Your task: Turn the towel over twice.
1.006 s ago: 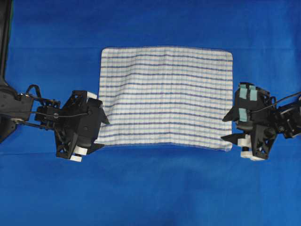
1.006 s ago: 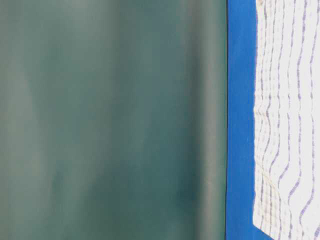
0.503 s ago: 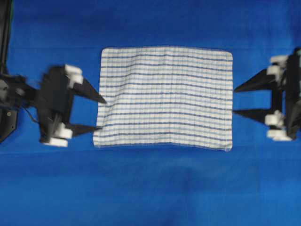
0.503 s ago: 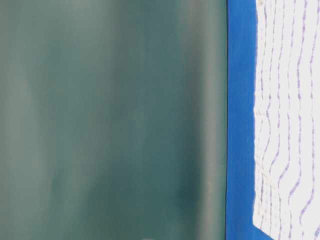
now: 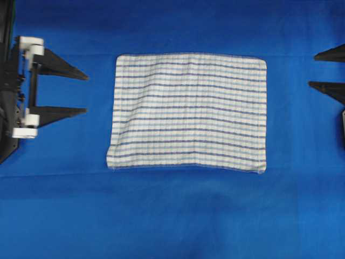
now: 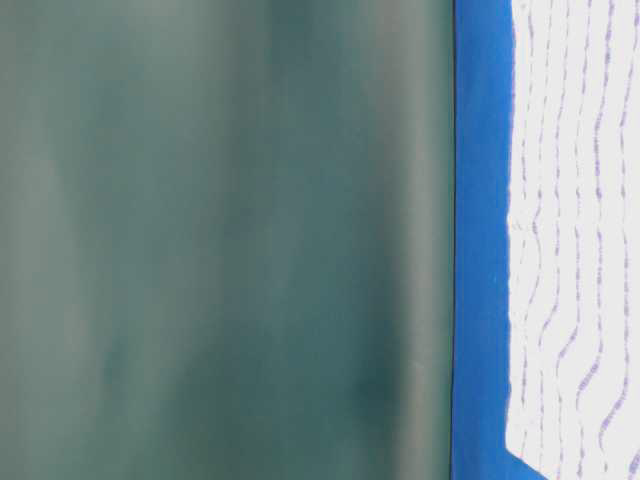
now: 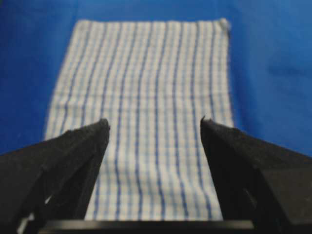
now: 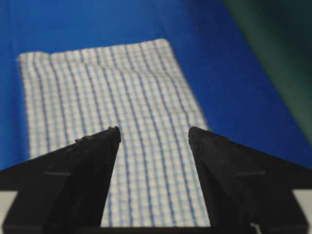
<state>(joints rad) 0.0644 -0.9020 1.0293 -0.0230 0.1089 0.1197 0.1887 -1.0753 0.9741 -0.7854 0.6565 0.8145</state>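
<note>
Both grippers — left [image 5: 83, 94], right [image 5: 314, 68] — are hanging well apart from the towel [image 5: 188, 110], fingers spread and empty. It is lying flat mid-table [image 5: 172, 216]; any further flip needs an edge pinched first.

The towel [image 5: 188, 110] is woven cloth, matt, with a fine check texture and thin stripes, slightly rumpled along its near edge. The blue table covering [image 5: 172, 216] looks like smooth matt fabric. The left gripper [image 5: 83, 93] has matt black plastic fingers [image 5: 59, 65] on white plastic mounts; the right gripper [image 5: 314, 69] shows the same matt black.
</note>
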